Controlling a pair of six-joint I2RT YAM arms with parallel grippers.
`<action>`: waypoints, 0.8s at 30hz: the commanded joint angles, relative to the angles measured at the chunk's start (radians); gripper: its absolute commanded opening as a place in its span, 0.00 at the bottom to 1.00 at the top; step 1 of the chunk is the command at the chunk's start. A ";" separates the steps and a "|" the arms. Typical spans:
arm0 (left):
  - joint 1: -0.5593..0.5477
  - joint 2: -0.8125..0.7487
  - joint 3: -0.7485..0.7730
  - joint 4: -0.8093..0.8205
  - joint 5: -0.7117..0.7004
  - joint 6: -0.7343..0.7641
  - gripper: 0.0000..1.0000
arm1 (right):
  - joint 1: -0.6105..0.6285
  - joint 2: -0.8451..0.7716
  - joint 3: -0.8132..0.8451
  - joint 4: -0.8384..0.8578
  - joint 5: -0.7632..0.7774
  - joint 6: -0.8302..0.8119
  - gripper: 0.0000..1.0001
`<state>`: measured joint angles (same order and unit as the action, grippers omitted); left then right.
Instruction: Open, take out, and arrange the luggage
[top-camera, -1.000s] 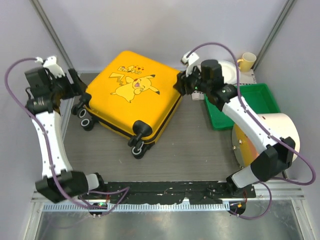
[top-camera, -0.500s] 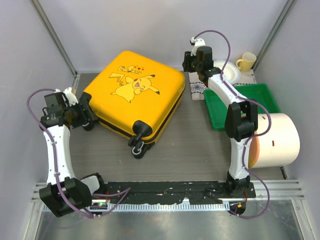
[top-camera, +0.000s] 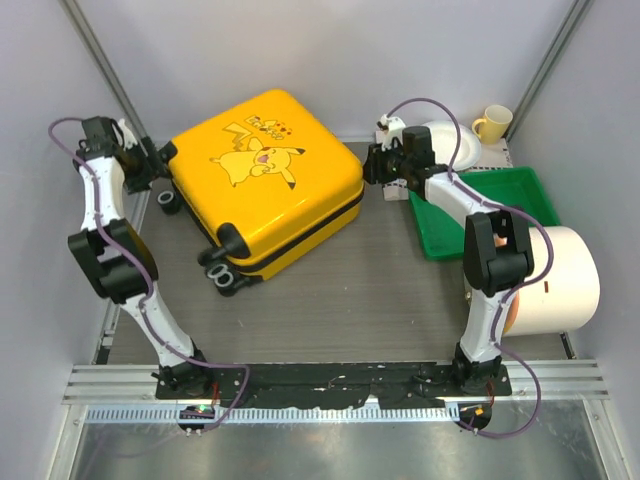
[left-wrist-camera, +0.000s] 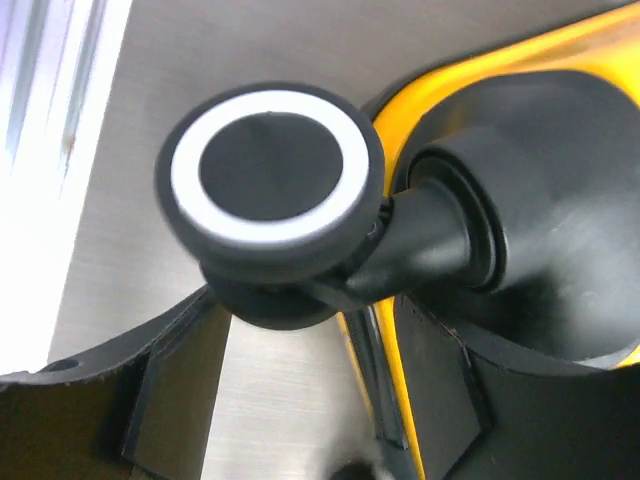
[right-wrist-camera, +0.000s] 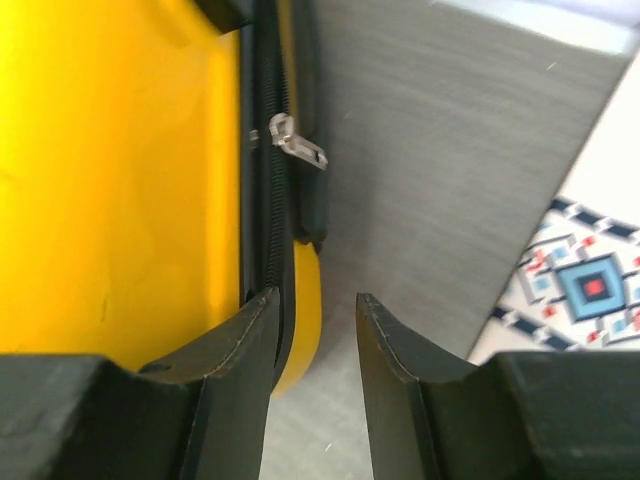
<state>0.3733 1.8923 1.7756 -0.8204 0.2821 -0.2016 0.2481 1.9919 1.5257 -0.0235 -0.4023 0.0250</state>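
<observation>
We line up to unzip the suitcase (top-camera: 265, 180).
Our right gripper (right-wrist-camera: 315, 300), slightly parted, empty, must pinch the zipper pull (right-wrist-camera: 297, 145) ahead-left; left gripper (left-wrist-camera: 310, 320) gapes before a wheel (left-wrist-camera: 268, 170).

Seen from above: grey wood-grain table (top-camera: 380, 290), filling the middle of the frame. Upper left of centre, lying flat with cartoon print upward and wheels toward the left and lower left: yellow suitcase (top-camera: 265, 190). Just right of it, near the top: patterned mat (right-wrist-camera: 585, 285). Right of centre, beside the mat: green tray (top-camera: 525, 200). At the right edge, below the tray and lying on its side: cream cylinder (top-camera: 560, 275).
</observation>
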 joint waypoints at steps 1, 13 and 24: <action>-0.063 0.137 0.298 0.061 0.170 -0.018 0.73 | 0.062 -0.160 -0.114 -0.004 -0.115 0.019 0.45; 0.065 -0.211 0.179 -0.530 0.552 0.766 0.89 | 0.077 -0.277 -0.160 -0.282 -0.204 -0.252 0.69; 0.062 -0.378 -0.094 -0.839 0.306 1.441 0.93 | 0.264 -0.231 -0.137 -0.311 -0.202 -0.378 0.67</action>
<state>0.4339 1.5051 1.7512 -1.3075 0.6888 0.9596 0.4129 1.7546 1.3640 -0.3393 -0.5323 -0.3019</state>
